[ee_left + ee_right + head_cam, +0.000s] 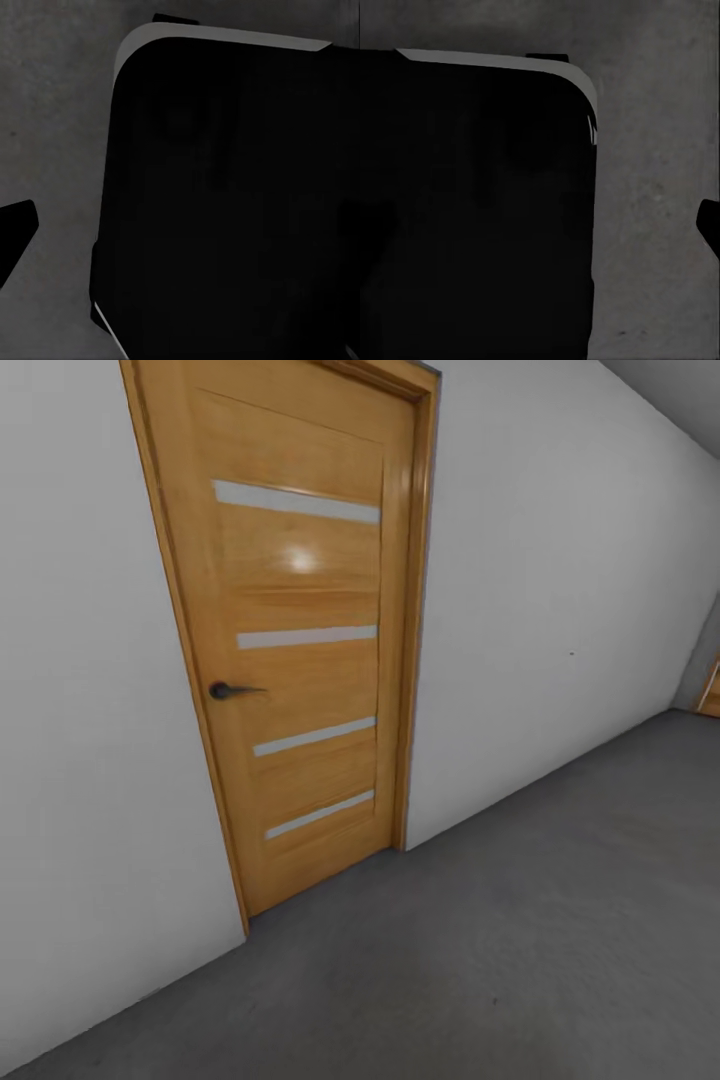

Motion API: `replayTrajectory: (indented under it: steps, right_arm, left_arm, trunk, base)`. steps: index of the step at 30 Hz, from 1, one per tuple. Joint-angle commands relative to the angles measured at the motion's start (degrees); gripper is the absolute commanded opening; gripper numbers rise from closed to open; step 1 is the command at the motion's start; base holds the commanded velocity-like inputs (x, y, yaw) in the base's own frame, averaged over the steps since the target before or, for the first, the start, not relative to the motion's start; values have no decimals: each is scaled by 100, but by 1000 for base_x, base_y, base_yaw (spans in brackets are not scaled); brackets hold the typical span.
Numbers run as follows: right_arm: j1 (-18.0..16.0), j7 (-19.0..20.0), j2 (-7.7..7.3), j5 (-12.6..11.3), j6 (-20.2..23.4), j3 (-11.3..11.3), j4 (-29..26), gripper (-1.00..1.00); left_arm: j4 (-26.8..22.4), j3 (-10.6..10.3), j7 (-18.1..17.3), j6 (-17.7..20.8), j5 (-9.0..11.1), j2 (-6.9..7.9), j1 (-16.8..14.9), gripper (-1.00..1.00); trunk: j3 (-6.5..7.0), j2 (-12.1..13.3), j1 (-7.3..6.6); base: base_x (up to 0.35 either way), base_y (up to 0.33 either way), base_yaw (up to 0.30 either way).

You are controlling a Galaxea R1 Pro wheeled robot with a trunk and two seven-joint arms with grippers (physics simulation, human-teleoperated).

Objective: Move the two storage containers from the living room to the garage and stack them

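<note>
Head view, left to right: pale grey wall [90,780] at frame left, then a closed orange-wood door [300,650] with four pale stripes and a dark lever handle [228,690] left of centre, more wall to the right. Dark grey floor [520,940] fills the lower right; a sliver of a second door [711,690] sits at the right edge. Wrist views: a black rounded robot body panel [225,202] over the concrete. Can't tell the state of either claw.

Garage: grey concrete floor [560,920], striped wood door [300,640].
</note>
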Motion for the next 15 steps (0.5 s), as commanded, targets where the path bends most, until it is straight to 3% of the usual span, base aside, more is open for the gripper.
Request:
replayTrajectory:
  steps: [1, 15]
  right_arm:
    - [-4, 1, 1, 2, -21, 4, 8, 100]
    - [-4, 8, -43, 11, -23, 19, 8, 100]
  left_arm:
    - [-8, -1, 6, -5, 42, 0, 2, 100]
    - [-8, 3, 6, -37, 48, 0, 1, 100]
  trunk:
    - [-5, -2, 3]
    - [-5, -2, 3]
  base:
    - [296, -198, 15]
    - [292, -205, 13]
